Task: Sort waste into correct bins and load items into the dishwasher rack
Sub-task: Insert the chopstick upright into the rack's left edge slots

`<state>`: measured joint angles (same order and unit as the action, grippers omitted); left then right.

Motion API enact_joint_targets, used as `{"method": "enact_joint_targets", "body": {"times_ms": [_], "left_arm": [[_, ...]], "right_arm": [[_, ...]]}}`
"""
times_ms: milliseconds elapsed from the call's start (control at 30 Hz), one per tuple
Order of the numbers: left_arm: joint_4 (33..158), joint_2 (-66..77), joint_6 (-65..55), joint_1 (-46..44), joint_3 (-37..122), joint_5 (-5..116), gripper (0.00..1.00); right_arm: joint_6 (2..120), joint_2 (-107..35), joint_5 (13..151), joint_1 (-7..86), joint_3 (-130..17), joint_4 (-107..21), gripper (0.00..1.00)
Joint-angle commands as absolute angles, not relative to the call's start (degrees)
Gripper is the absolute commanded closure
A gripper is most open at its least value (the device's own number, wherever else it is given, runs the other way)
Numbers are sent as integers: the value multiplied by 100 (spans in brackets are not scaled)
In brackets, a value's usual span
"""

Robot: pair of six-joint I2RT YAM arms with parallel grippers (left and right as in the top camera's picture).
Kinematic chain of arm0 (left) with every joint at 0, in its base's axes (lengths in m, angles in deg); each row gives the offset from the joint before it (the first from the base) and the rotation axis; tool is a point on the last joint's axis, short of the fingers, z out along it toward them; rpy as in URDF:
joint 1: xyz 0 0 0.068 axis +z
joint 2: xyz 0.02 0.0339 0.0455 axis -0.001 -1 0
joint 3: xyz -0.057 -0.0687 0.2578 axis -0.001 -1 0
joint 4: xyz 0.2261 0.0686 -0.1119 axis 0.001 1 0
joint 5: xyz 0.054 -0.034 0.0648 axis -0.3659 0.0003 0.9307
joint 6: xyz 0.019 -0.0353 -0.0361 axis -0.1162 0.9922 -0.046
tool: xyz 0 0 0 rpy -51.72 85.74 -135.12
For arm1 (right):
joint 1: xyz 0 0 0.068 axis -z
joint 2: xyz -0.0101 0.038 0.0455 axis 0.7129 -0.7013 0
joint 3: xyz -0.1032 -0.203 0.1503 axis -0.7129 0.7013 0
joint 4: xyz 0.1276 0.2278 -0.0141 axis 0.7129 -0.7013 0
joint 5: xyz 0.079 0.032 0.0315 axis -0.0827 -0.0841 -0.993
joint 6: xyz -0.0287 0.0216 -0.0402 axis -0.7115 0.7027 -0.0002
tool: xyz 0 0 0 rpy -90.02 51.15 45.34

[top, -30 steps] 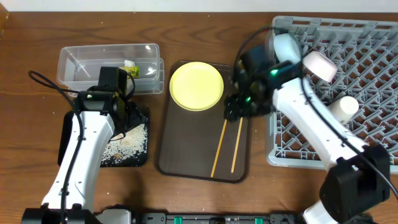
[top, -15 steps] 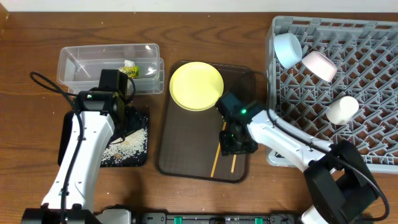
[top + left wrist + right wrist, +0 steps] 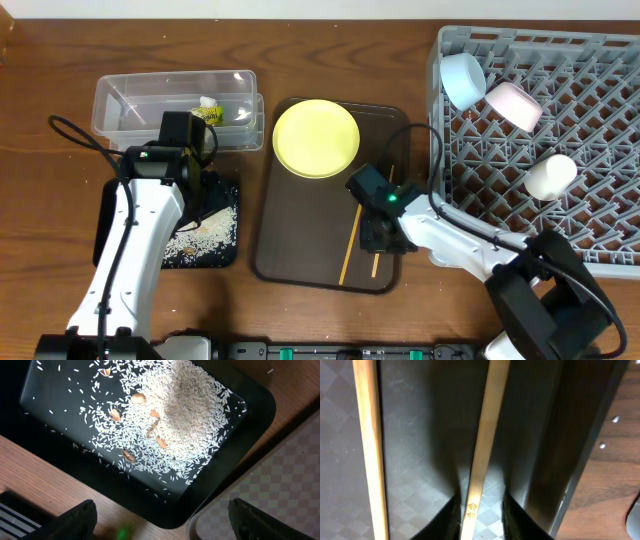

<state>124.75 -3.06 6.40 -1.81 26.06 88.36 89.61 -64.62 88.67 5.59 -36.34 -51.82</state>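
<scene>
Two wooden chopsticks lie on the dark brown serving tray (image 3: 300, 250). My right gripper (image 3: 381, 236) is down on the right chopstick (image 3: 487, 435), a finger on each side. A thin gap still shows on the right, and the jaws are narrowly open (image 3: 480, 510). The other chopstick (image 3: 347, 260) lies free to its left. The yellow plate (image 3: 316, 138) sits at the tray's far end. My left gripper (image 3: 205, 188) hangs open (image 3: 162, 525) over the black tray (image 3: 225, 262) of rice (image 3: 185, 415). The grey rack (image 3: 560, 215) holds a blue bowl (image 3: 462, 78), a pink bowl (image 3: 513, 105) and a cup (image 3: 551, 175).
The clear container (image 3: 130, 105) at the back left holds the snack wrapper (image 3: 210, 110). A few brown bits (image 3: 137, 397) lie among the rice. The rack's left wall stands close to the right arm.
The right arm swung from beside the rack down to the tray's near half, and its jaws narrowed around the right chopstick. The left arm stayed still.
</scene>
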Motion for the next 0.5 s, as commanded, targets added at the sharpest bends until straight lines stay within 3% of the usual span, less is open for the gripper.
{"method": "enact_joint_targets", "body": {"times_ms": [0,200,467], "left_arm": [[12517,-337,565,-151,2655,8945,14],[12519,-337,563,-151,2655,8945,14],[12519,-337,563,-151,2655,8945,13]], "right_arm": [[9061,-6617,8826,445,-3372,-5044,83],[9009,-6606,8813,472,-3529,-5084,98],[8220,-6309,8857,830,-4655,-6201,99]]}}
